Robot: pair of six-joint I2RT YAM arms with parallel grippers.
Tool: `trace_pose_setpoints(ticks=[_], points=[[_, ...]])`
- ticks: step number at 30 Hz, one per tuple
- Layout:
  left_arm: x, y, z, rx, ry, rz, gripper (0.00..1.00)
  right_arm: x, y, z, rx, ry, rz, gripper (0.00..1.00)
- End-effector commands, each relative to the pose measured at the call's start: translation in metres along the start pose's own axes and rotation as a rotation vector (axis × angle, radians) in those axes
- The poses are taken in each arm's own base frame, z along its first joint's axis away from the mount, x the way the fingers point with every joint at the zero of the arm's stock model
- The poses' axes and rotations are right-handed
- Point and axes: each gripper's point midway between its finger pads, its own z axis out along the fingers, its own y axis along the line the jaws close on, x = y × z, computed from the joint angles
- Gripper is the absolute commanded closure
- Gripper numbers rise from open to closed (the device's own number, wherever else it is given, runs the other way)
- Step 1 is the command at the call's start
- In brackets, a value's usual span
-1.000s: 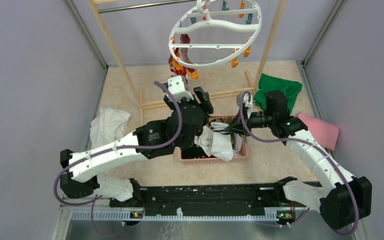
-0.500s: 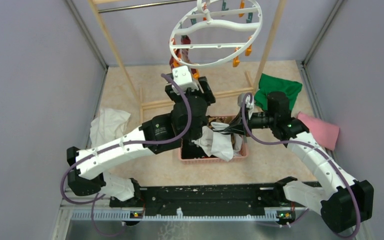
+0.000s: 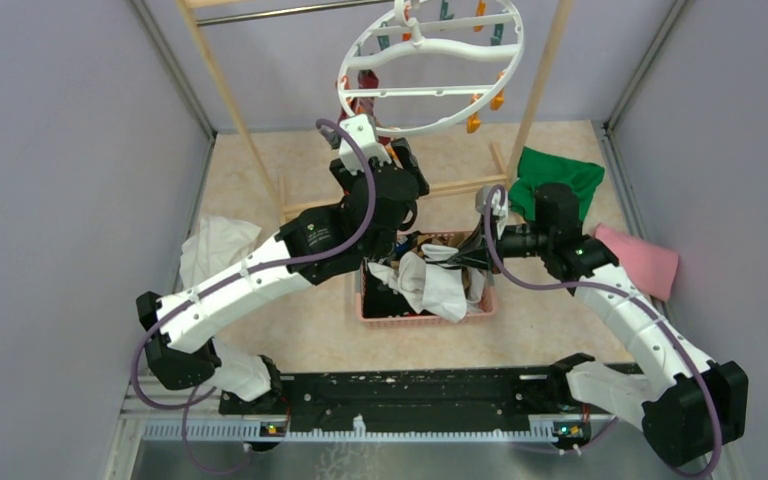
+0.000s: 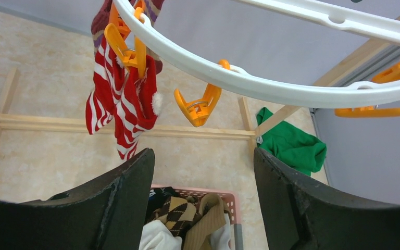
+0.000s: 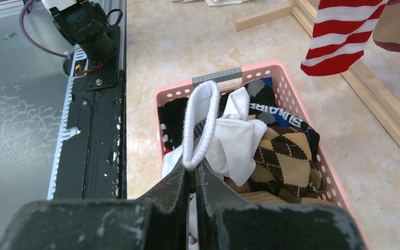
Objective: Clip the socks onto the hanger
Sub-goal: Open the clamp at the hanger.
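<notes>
The left hand [image 4: 203, 165] sits just under the white hanger [image 4: 250, 83] at its near edge, fingers spread wide and holding nothing. A red-striped sock [image 4: 120, 104] hangs from an orange peg [image 4: 127, 52] at the ring's eight o'clock, with what seems another sock behind it. The right hand [image 5: 192, 169] is pinched tight on a white sock [image 5: 200, 120] over the pink basket [image 5: 291, 88] mid-bench [image 3: 310, 330].

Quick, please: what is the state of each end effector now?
Left end effector: open, holding nothing.
Right end effector: shut on the cuff of the white sock.
</notes>
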Motion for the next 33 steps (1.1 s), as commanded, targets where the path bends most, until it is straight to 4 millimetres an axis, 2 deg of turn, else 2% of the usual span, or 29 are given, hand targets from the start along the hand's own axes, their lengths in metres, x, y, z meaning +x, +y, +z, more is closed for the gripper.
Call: trace_pose_setpoints(ticks=[1, 9, 17, 33], points=[[-0.009, -0.006, 0.004, 0.006, 0.001, -0.047, 0.25, -0.013, 0.006, 0.000, -0.011, -0.034, -0.054, 1.00], [-0.013, -0.005, 0.015, -0.048, -0.059, -0.046, 0.28, -0.016, 0.009, -0.001, -0.015, -0.040, -0.059, 1.00], [-0.018, 0.005, 0.025, -0.076, -0.148, -0.082, 0.29, -0.017, 0.012, -0.002, -0.019, -0.044, -0.064, 1.00], [-0.023, 0.006, 0.044, -0.052, -0.152, -0.154, 0.30, -0.018, 0.013, -0.003, -0.019, -0.048, -0.064, 1.00]])
